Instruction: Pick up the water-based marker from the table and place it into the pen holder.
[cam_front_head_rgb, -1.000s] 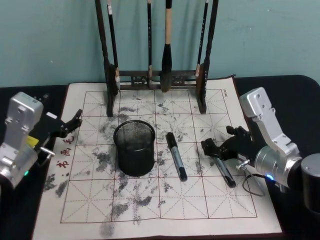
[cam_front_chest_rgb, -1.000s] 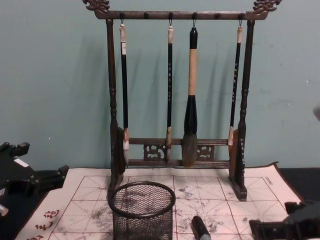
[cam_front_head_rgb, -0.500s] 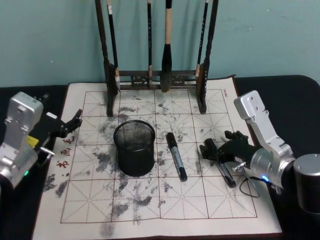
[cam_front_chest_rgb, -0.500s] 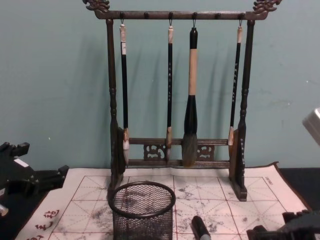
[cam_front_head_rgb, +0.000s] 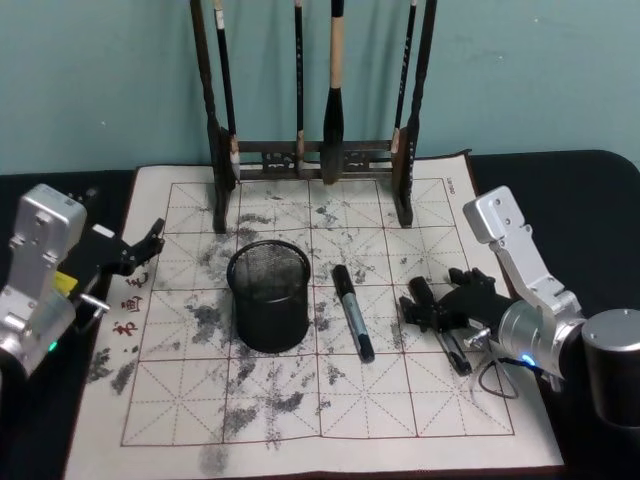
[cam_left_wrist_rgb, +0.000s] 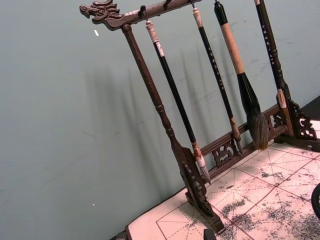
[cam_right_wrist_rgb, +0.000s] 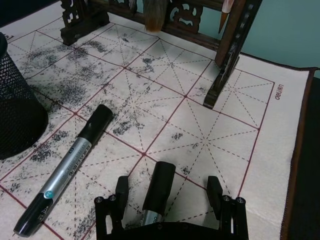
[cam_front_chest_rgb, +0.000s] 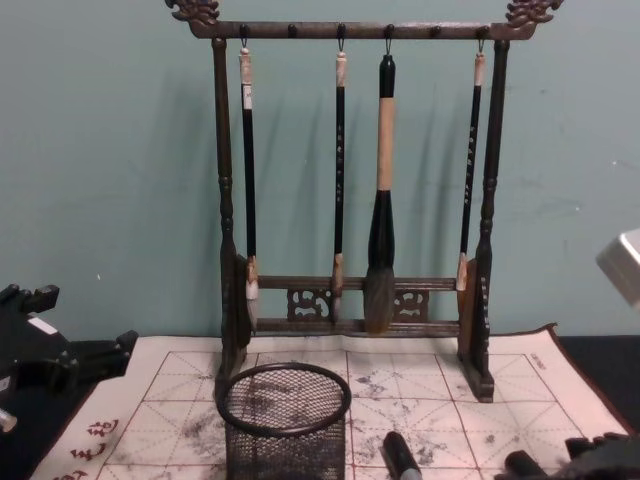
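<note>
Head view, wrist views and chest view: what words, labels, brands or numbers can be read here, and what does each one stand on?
"书画毡": red characters along the left border of the mat; the last character is uncertain.
Dark print on the mat's right edge: too blurred to read.
Label on the grey barrel of the marker: too small to read.
Marks on the handles of the hanging brushes: too small to read.

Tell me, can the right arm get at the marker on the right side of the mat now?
Likely yes. The right tool is open over that marker, one finger on each side, and nothing lies between them.
</note>
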